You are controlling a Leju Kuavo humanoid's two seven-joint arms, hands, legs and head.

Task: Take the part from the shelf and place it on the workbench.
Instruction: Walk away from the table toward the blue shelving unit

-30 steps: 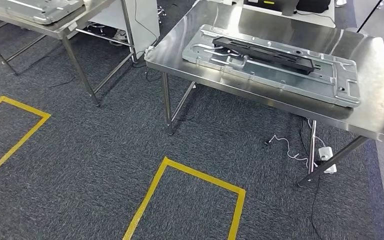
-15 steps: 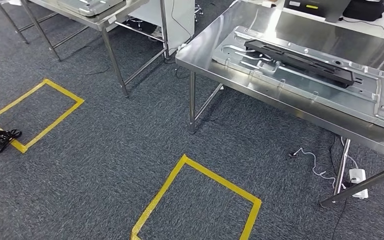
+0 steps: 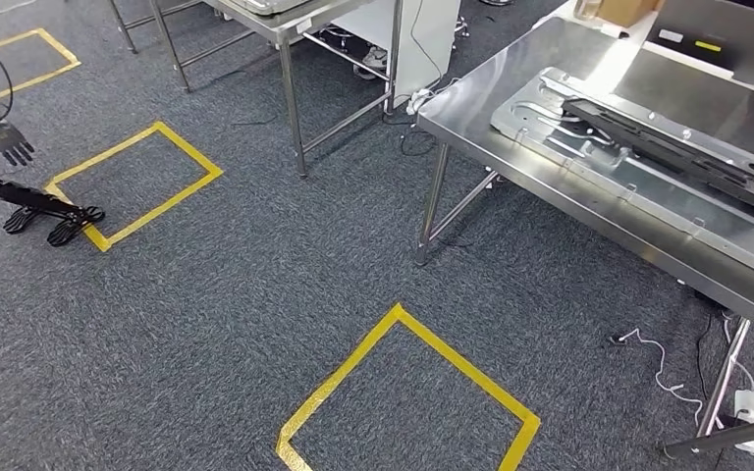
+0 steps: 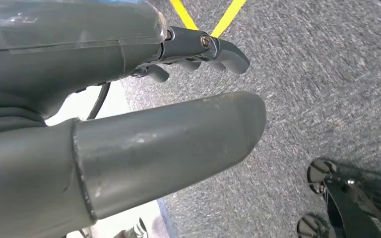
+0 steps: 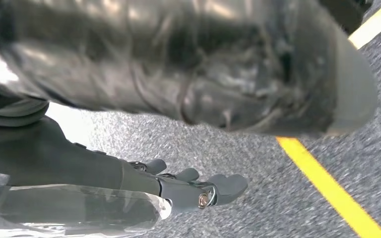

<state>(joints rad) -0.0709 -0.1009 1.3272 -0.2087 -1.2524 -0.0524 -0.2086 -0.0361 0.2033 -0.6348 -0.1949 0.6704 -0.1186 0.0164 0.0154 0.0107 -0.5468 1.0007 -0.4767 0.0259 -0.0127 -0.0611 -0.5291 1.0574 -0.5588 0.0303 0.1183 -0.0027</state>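
3 yellow tape rectangles (image 3: 339, 376) mark the grey carpet (image 3: 255, 265) in the head view. On the robot's right stands a steel workbench (image 3: 511, 108). It carries a flat silver plate (image 3: 589, 147) with a long black part (image 3: 674, 157) lying along it. I cannot tell whether this is the task's part already delivered or one of the same kind. A second steel table (image 3: 290, 20) stands farther off. At the far left a dark hand, another robot's, hangs above the floor with its fingers spread. It sits just above that robot's black feet.

From the left wrist, the left hand (image 4: 79, 64) holds nothing. Its fingers (image 4: 223, 52) reach out straight, well apart from the thick thumb (image 4: 178, 144), with carpet beyond them.

From the right wrist, the right hand (image 5: 79, 168) is likewise empty. Its fingers (image 5: 223, 186) are stretched out and its blurred thumb (image 5: 228, 64) is held away from them, above a tape line (image 5: 327, 183).

With both hands empty and hanging over open floor, the step in hand looks like walking, most likely toward the shelf. If so, the next move calls for bringing the shelf into sight, stopping square to it, and raising a hand to the part.
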